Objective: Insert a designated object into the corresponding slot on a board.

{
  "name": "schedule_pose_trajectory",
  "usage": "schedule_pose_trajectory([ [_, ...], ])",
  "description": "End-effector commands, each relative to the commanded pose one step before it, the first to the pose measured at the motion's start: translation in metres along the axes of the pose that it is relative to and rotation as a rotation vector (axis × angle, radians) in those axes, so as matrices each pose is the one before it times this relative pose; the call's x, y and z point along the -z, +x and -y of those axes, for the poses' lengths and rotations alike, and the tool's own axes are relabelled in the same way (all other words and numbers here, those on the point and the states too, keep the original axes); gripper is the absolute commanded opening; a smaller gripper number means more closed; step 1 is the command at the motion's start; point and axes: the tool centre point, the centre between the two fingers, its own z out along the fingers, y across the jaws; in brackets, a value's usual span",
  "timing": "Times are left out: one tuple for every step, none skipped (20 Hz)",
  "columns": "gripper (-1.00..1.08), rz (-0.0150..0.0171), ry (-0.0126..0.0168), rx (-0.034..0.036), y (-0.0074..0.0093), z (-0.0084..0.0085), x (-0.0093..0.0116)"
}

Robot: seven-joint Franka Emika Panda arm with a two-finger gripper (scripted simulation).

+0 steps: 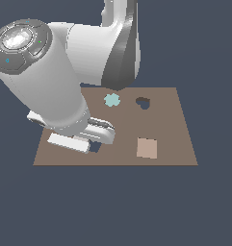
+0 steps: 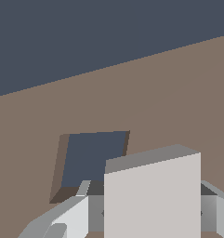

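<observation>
Gripper (image 2: pixel 153 214): the grey fingers (image 2: pixel 62 218) flank a light-grey square block (image 2: pixel 153 195) on both sides and pinch it between them, held face-on to the wrist camera. The hold keeps the block's lower end free, presumably so it can go down into a hole without the fingers fouling the rim.

Just beyond the block lies the dark square cut-out slot (image 2: pixel 92 160), its brown walls visible on two sides and the dark background showing through. The block overlaps the slot's near corner in the wrist view but is offset from it (not yet centred, as I judge). Whether its base already touches the board cannot be told.

In the exterior view the white arm (image 1: pixel 45 91) hides most of this: only a sliver of the slot (image 1: pixel 95 146) shows beside the white hand, near the front edge of the flat brown rectangular board (image 1: pixel 170 125), toward that view's left corner. The held block itself is partly visible there.

Elsewhere on the board: a pale cyan scalloped piece (image 1: pixel 111 100) and a dark rounded hole (image 1: pixel 143 102) near the far edge, and a larger pinkish-beige square (image 1: pixel 147 147) near the front, toward the exterior view's right. All well apart from the gripper.

Judgement: the step in hand is alignment over the slot; a small shift and squaring-up seem needed before lowering.
</observation>
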Motion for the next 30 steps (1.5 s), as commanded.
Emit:
schedule_pose_trajectory([
  [-1.00, -0.00037, -0.00013, -0.04686, 0.00197, 0.01011, 0.00116],
  [-1.00, 0.00004, 0.00000, -0.01548, 0.00068, 0.00360, 0.00030],
  [-1.00, 0.00004, 0.00000, -0.01447, 0.00068, 0.00335, 0.00028],
  [-1.00, 0.00004, -0.00001, -0.01346, 0.00068, 0.00309, 0.00026],
  [-1.00, 0.00004, -0.00001, -0.01247, 0.00066, 0.00286, 0.00024],
  [-1.00, 0.00004, -0.00001, -0.01147, 0.00062, 0.00263, 0.00022],
  [-1.00, 0.00004, -0.00001, -0.01046, 0.00057, 0.00239, 0.00020],
  [-1.00, 0.00004, -0.00001, -0.00942, 0.00052, 0.00215, 0.00018],
  [-1.00, 0.00003, -0.00001, -0.00836, 0.00046, 0.00192, 0.00016],
  [-1.00, 0.00003, -0.00001, -0.00731, 0.00041, 0.00167, 0.00014],
  [-1.00, 0.00003, -0.00001, -0.00625, 0.00036, 0.00143, 0.00012],
  [-1.00, 0.00002, -0.00001, -0.00519, 0.00031, 0.00118, 0.00010],
  [-1.00, 0.00002, -0.00001, -0.00414, 0.00027, 0.00093, 0.00007],
  [-1.00, 0.00002, -0.00001, -0.00309, 0.00023, 0.00068, 0.00005],
  [-1.00, 0.00001, -0.00001, -0.00201, 0.00018, 0.00044, 0.00003],
  [-1.00, 0.00001, -0.00001, -0.00098, 0.00015, 0.00017, 0.00001],
  [-1.00, 0.00000, 0.00000, 0.00000, 0.00013, -0.00013, 0.00000],
  [-1.00, 0.00001, -0.00001, 0.00120, 0.00005, -0.00029, -0.00004],
  [-1.00, 0.00000, 0.00000, 0.00218, 0.00003, -0.00059, -0.00005],
  [-1.00, 0.00000, 0.00000, 0.00239, -0.00001, -0.00062, -0.00005],
  [-1.00, 0.00000, 0.00000, 0.00146, -0.00002, -0.00038, -0.00003],
  [-1.00, 0.00000, 0.00000, 0.00049, 0.00000, -0.00014, -0.00001],
  [-1.00, 0.00049, -0.00015, -0.00145, -0.00021, 0.00047, -0.00025],
  [-1.00, 0.00000, 0.00000, 0.00000, 0.00002, -0.00003, -0.00054],
  [-1.00, 0.00000, 0.00000, 0.00000, 0.00005, -0.00009, -0.00163],
  [-1.00, 0.00000, 0.00000, 0.00000, 0.00007, -0.00015, -0.00271],
  [-1.00, 0.00008, 0.00029, 0.00038, -0.00003, 0.00009, -0.00270],
  [-1.00, 0.00000, 0.00000, 0.00000, 0.00003, -0.00009, -0.00163],
  [-1.00, 0.00000, 0.00000, 0.00000, 0.00001, -0.00003, -0.00054],
  [1.00, 0.00000, 0.00000, 0.00000, 0.00000, 0.00000, 0.00000],
])
